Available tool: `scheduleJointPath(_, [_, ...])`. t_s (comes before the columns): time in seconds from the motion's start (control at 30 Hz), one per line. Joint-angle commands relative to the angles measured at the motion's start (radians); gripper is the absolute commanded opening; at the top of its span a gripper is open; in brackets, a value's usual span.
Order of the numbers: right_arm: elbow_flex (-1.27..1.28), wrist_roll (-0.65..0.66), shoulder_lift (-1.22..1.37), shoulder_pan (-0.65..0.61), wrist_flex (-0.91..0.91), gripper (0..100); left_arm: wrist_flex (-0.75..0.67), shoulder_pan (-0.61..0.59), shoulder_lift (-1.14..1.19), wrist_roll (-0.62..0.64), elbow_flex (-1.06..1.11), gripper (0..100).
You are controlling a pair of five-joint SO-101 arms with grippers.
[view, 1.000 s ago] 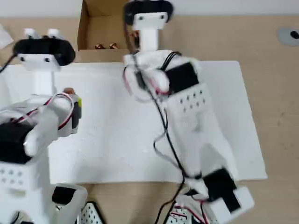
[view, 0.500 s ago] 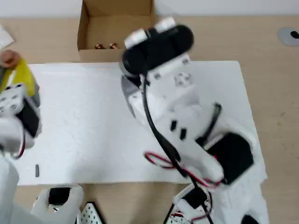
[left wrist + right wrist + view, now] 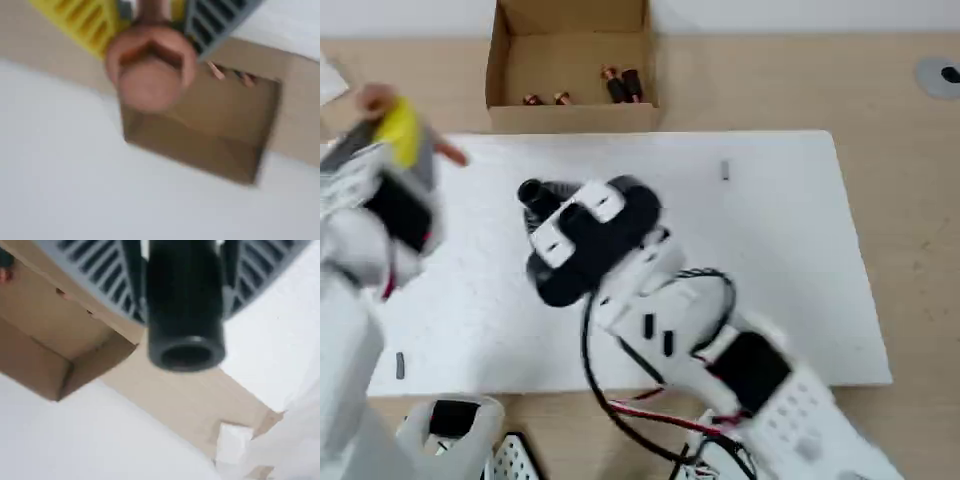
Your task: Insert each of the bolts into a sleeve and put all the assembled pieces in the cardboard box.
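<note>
My left gripper (image 3: 412,132) hovers over the foam mat's far-left corner, its yellow and grey fingers shut on a copper bolt (image 3: 375,99). In the left wrist view the bolt (image 3: 149,75) points toward the cardboard box (image 3: 200,135) from between that gripper's (image 3: 150,20) fingers. My right gripper (image 3: 546,206) is above the middle of the mat, shut on a black sleeve (image 3: 531,193). The sleeve's open end (image 3: 186,342) faces the right wrist camera, below the right gripper (image 3: 182,280). The cardboard box (image 3: 570,115) holds two assembled dark pieces (image 3: 621,85) and two copper pieces (image 3: 546,99).
A white foam mat (image 3: 780,260) covers the wooden table. A small grey part (image 3: 725,170) lies on it toward the far right, and another (image 3: 400,365) sits near its front-left edge. Arm bases and cables crowd the front edge.
The right arm has drawn back from the box to the middle of the mat, uncovering the two dark pieces inside the box. The left arm has swung with the bolt toward the mat's far-left corner.
</note>
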Motion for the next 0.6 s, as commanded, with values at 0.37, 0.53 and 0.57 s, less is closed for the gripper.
scheduleJointPath(0.37, [0.441,-0.106,-0.216,0.209,-0.539,0.9,-0.307,0.089,-0.008,0.009,0.201,1])
scheduleJointPath(0.53, [0.533,-0.19,-0.3,0.217,-0.539,0.9,-0.387,0.215,-0.008,0.006,0.293,1])
scheduleJointPath(0.57, [0.539,-0.204,-0.311,0.213,-0.539,0.9,-0.396,0.242,-0.008,0.006,0.313,1])
